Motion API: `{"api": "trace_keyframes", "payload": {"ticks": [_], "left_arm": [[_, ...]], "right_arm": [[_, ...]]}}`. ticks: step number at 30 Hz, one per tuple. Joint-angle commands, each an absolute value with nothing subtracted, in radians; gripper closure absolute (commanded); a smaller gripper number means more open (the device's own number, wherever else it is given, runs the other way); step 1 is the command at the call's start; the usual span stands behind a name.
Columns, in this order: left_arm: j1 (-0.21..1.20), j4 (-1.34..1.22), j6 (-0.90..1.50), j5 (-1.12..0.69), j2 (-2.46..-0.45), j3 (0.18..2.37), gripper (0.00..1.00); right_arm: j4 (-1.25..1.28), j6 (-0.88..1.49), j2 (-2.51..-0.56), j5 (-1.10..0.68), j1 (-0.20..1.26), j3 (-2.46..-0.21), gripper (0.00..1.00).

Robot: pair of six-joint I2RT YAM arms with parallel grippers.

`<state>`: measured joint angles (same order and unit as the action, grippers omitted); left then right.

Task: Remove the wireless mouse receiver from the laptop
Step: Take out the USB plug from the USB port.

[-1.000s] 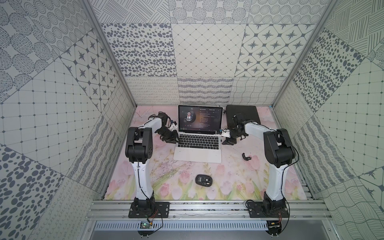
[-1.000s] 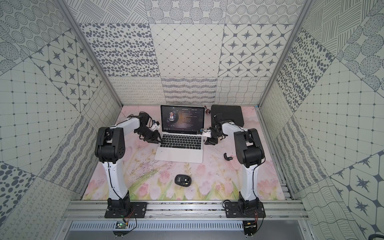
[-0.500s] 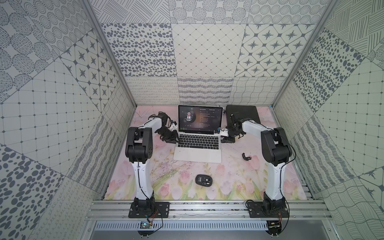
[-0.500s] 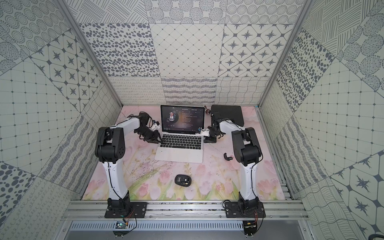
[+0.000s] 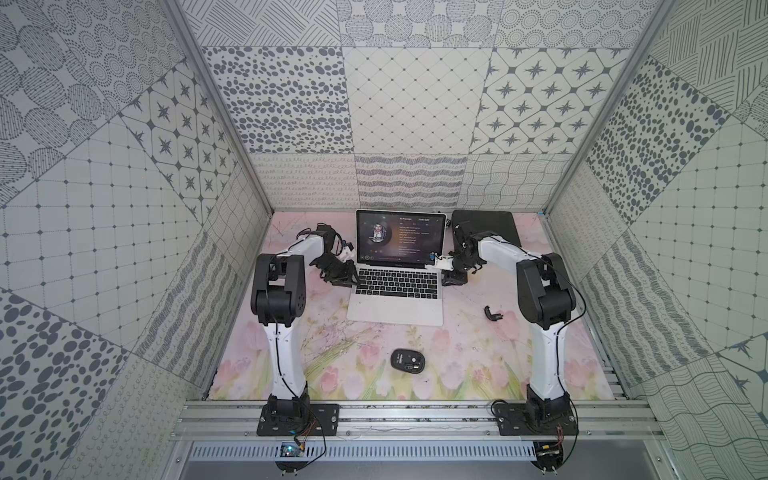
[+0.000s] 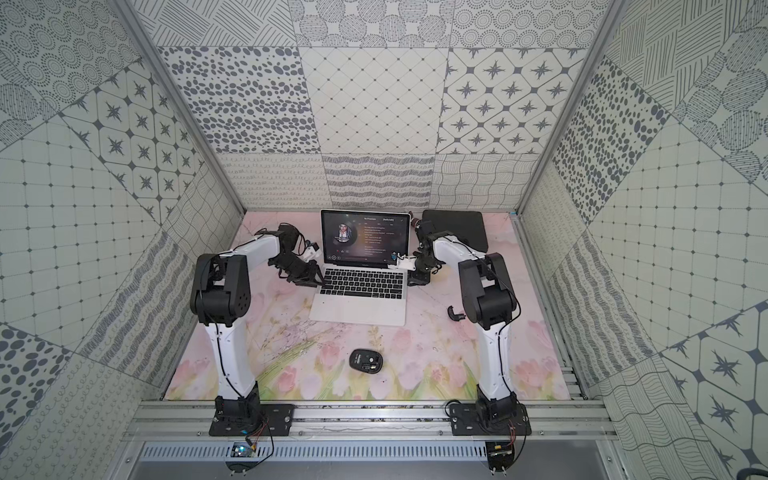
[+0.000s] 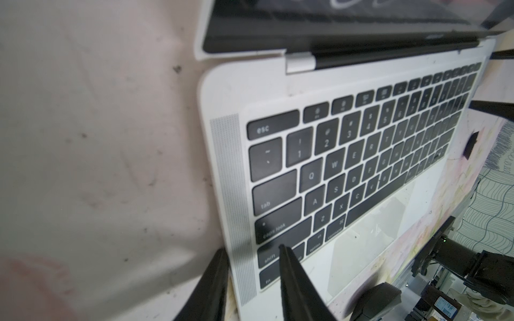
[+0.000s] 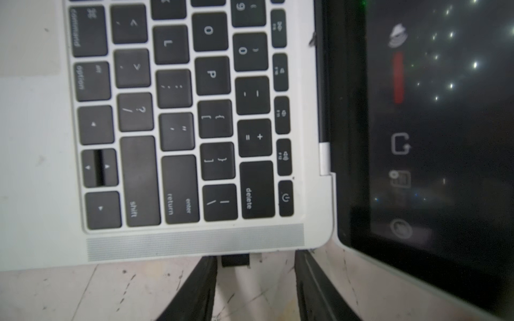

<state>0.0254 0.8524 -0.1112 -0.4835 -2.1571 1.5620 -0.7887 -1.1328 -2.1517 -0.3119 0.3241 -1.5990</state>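
Note:
The silver laptop [image 5: 395, 307] stands open at the middle back of the mat, its screen lit. In the right wrist view, the wireless mouse receiver [image 8: 235, 260] is a tiny black stub that sticks out of the laptop's [image 8: 194, 241] right edge, near the back corner. My right gripper [image 8: 256, 255] is open, with one finger on each side of the stub, which sits close to one finger [image 8: 203, 278]. In both top views this gripper [image 5: 448, 279] [image 6: 413, 280] hides the receiver. My left gripper [image 7: 251, 248] is open and straddles the laptop's left edge, with one finger [image 7: 289, 272] over the shift key.
A black oval mouse [image 5: 408, 360] lies on the floral mat in front of the laptop. A curved black shell piece [image 5: 491, 313] lies to the laptop's right, near the right arm. A flat black case [image 5: 486, 226] sits at the back right, behind the right arm.
The right arm has shifted a little towards the laptop's right back corner. The left arm and the laptop have not moved.

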Motion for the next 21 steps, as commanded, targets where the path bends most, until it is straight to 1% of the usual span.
{"api": "trace_keyframes", "payload": {"ticks": [1, 9, 14, 18, 21], "left_arm": [[0.039, 0.88, -0.129, -0.286, -2.198, 1.543, 0.65], [0.039, 0.884, -0.124, -0.288, -2.198, 1.547, 0.65], [0.044, 0.887, -0.127, -0.284, -2.2, 1.546, 0.65], [0.045, 0.892, -0.125, -0.275, -2.202, 1.551, 0.66], [0.05, 0.906, -0.119, -0.234, -2.203, 1.559, 0.67]], "right_arm": [[-0.893, -1.138, -2.197, -0.292, 0.337, -1.605, 0.5], [-0.923, -1.132, -2.226, -0.267, 0.364, -1.634, 0.58], [-0.925, -1.098, -2.25, -0.235, 0.377, -1.662, 0.73], [-0.926, -1.085, -2.258, -0.213, 0.386, -1.674, 0.78], [-0.924, -1.085, -2.257, -0.181, 0.388, -1.676, 0.83]]}}
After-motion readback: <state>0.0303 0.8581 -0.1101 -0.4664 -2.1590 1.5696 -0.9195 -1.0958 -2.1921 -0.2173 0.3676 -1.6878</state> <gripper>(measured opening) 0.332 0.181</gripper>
